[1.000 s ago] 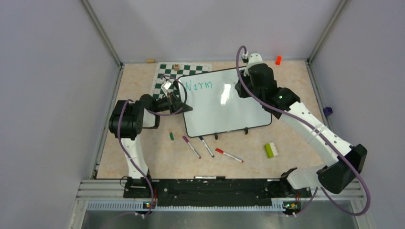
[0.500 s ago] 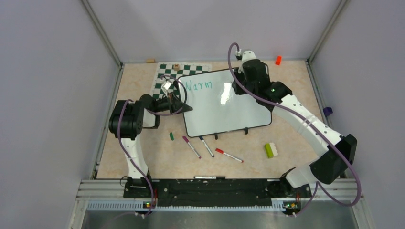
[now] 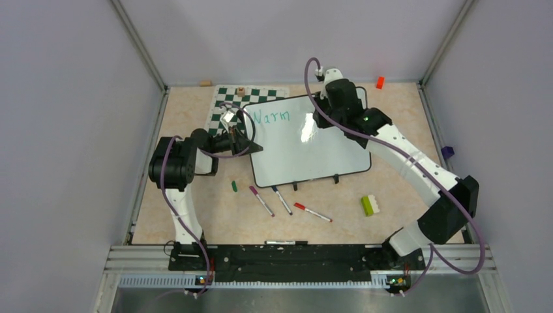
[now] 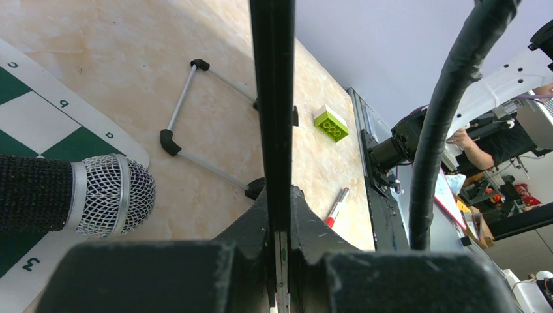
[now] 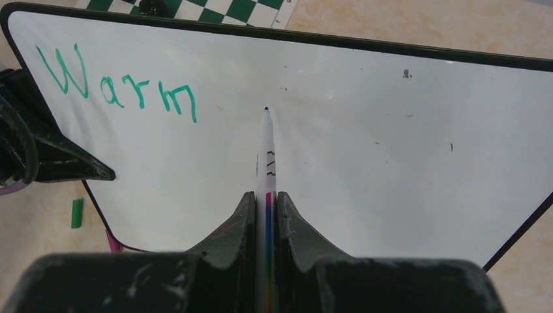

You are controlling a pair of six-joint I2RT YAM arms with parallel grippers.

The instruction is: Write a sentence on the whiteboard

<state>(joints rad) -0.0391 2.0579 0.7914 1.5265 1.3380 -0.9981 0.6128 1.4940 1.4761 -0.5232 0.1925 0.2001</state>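
Note:
The whiteboard [image 3: 293,153] lies tilted in the middle of the table, with the teal word "Warm" [image 3: 270,118] at its top left as the only part of the sentence on it. My left gripper [image 3: 251,145] is shut on the board's left edge, seen as a black bar [image 4: 272,98] running between the fingers of the left gripper [image 4: 279,192]. My right gripper [image 3: 319,120] is over the board's upper middle. In the right wrist view that right gripper [image 5: 266,194] is shut on a white marker [image 5: 267,150], whose tip points at bare whiteboard [image 5: 391,143] just right of "Warm" [image 5: 117,88].
A green-and-white chess mat [image 3: 225,107] lies under the board's far left corner. Three markers [image 3: 282,200] and a green cap [image 3: 234,186] lie in front of the board. A green-and-white brick [image 3: 370,205] sits front right, an orange block [image 3: 379,82] at the back.
My right arm has swung left along the board's upper part, carrying the marker closer to the word "Warm". The left arm and the board have not moved.

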